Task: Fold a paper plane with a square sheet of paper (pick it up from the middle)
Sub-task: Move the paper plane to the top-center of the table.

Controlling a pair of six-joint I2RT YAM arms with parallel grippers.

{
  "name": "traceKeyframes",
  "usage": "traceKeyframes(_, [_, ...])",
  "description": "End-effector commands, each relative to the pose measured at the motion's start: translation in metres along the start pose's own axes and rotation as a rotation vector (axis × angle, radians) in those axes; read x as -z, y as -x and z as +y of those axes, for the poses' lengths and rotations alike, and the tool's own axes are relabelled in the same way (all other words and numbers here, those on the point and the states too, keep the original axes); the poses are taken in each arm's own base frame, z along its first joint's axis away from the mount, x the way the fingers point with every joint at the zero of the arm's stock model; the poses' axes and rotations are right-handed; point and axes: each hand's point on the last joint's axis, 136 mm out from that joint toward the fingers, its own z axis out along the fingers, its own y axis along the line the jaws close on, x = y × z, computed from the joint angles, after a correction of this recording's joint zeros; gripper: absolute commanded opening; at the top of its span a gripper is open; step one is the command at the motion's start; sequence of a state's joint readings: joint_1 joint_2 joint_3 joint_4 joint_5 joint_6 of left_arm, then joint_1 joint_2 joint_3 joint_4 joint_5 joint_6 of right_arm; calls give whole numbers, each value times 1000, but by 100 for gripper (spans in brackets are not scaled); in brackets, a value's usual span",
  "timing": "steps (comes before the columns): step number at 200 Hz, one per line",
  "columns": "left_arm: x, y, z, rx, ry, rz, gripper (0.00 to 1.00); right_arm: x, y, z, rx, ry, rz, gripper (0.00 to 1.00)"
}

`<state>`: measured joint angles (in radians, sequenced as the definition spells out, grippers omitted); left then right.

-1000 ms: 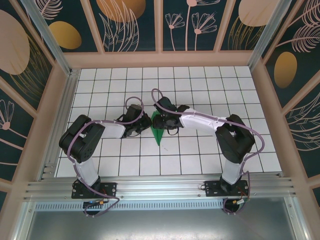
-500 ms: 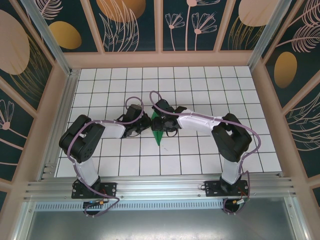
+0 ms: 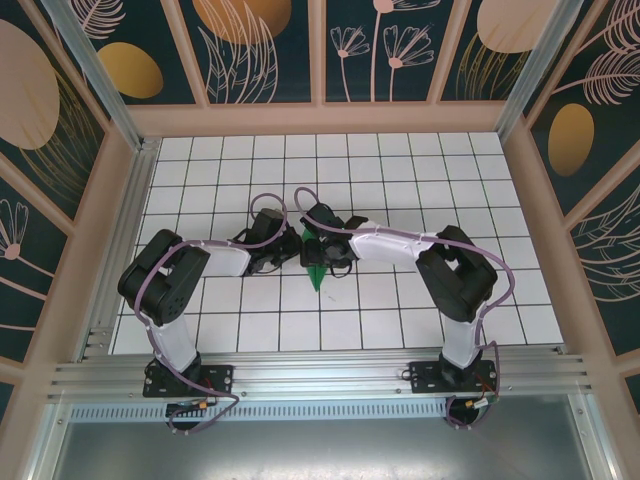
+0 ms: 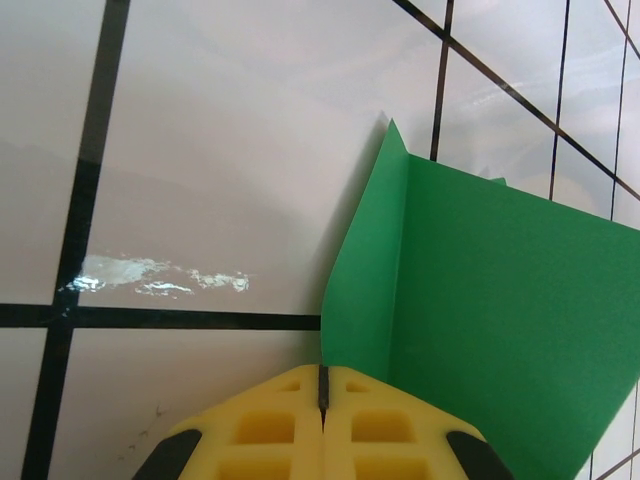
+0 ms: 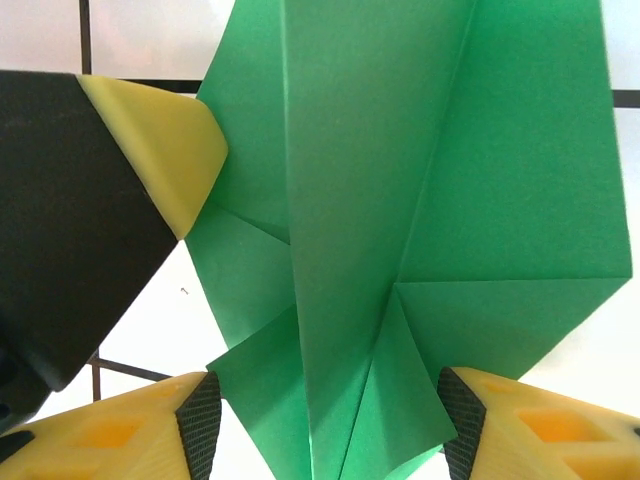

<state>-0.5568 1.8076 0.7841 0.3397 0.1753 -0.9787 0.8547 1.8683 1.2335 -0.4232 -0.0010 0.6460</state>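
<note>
The square sheet of paper is bright green and partly folded into a narrow pointed shape, lying on the white tiles between both arms. In the right wrist view the paper shows a long centre crease and several diagonal flaps. My right gripper is open, its two pads standing either side of the folded paper without pinching it. My left gripper is shut, with its yellow tip against the paper's left edge; that tip also appears from the right wrist. From above, both grippers meet over the paper.
The white grid-tiled floor is walled by wooden frames and patterned panels. An aluminium rail with both arm bases runs along the near edge. Purple cables loop over both wrists.
My right gripper has opened wider, and its arm has shifted slightly left over the paper. The left arm has stayed put and shut.
</note>
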Motion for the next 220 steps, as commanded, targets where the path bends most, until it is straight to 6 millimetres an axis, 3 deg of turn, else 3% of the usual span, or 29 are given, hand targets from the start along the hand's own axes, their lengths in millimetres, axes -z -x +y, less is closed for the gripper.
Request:
traceKeyframes(1, [-4,-4,9,13,24,10,0,-4,-11,2,0,10,30,64])
traceKeyframes(39, [-3,-5,8,18,21,10,0,-5,-12,4,1,31,30,64])
traceKeyframes(89, [-2,-6,7,24,14,12,0,-4,-10,1,-21,22,11,48])
traceKeyframes(158, [-2,-5,6,30,11,13,0,2,-18,12,33,96,0,57])
traceKeyframes(220, [-3,-6,7,30,13,15,0,5,-20,10,31,94,-20,55])
